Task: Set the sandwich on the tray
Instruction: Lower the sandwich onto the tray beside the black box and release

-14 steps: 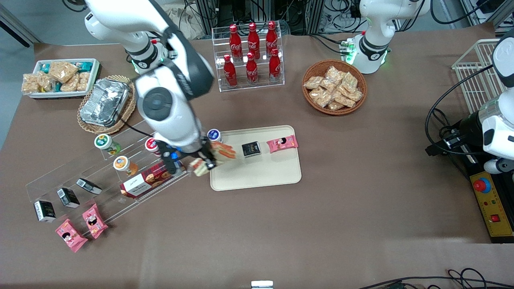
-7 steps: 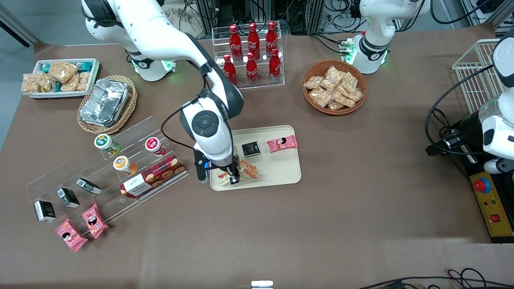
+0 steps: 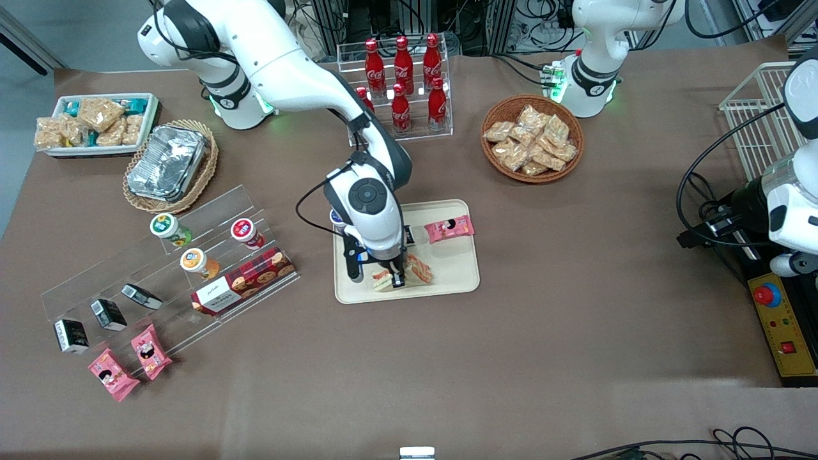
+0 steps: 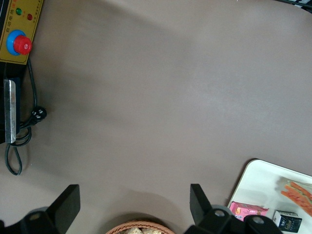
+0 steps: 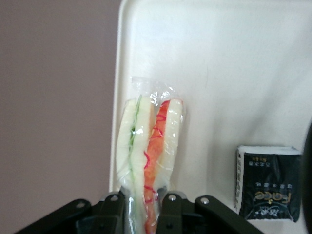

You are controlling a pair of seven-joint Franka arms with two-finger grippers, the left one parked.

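Now pincer (image 3: 386, 280) clamps sandwich (image 3: 415, 271) over tray (image 3: 455, 275).

Even overhead light; my tool (image 3: 391, 281) casts a soft shadow on the tray (image 3: 447, 284). Foil trays (image 3: 166, 163) glare. Wrist close-up slightly soft.

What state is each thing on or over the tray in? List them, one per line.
Claw: over the tray, shut on the sandwich.
Sandwich: wrapped, held on edge over the tray.
Tray: flat on the table.
Black packet: lying flat on tray.
Pink packet: lying on tray.
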